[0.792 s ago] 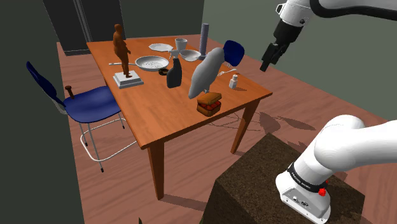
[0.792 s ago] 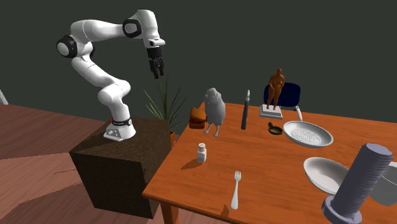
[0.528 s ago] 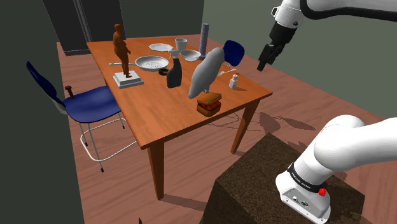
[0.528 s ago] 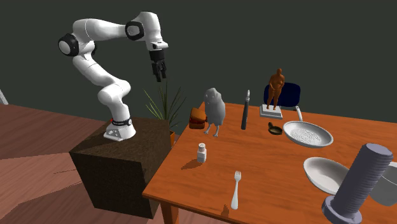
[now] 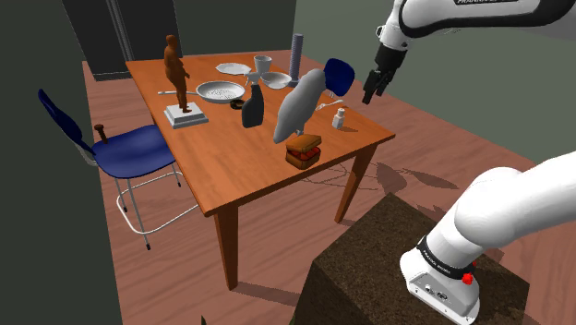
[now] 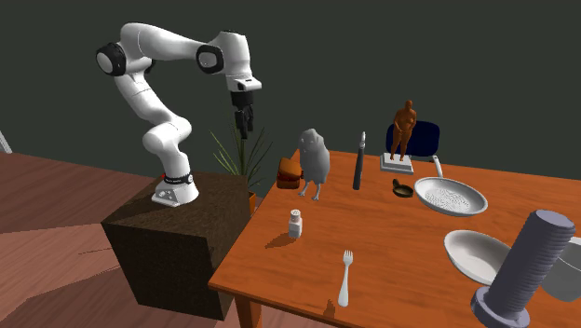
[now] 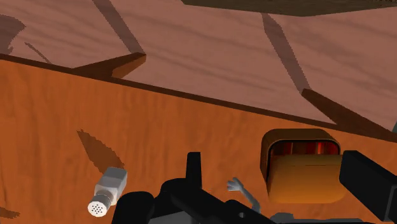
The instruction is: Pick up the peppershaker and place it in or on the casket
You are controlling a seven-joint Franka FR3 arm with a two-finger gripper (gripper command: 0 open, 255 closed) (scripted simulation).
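Gripper (image 5: pixel 371 94), spread and empty, is held high above and to one side of the upright peppershaker (image 5: pixel 340 118), near which the casket (image 5: pixel 304 150) is set.

The table (image 5: pixel 231 157) is smooth orange-brown wood with faint grain, the floor (image 5: pixel 443 148) duller reddish planks, the stand (image 5: pixel 369 258) rough, speckled dark brown, the arm (image 6: pixel 172 42) glossy white, the peppershaker (image 5: pixel 340 118) plain matt pale grey, and the casket (image 7: pixel 299 168) smooth brown, wood-like.

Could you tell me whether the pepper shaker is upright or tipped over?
Upright: the pepper shaker stands on its base on the table, with its cap pointing up.
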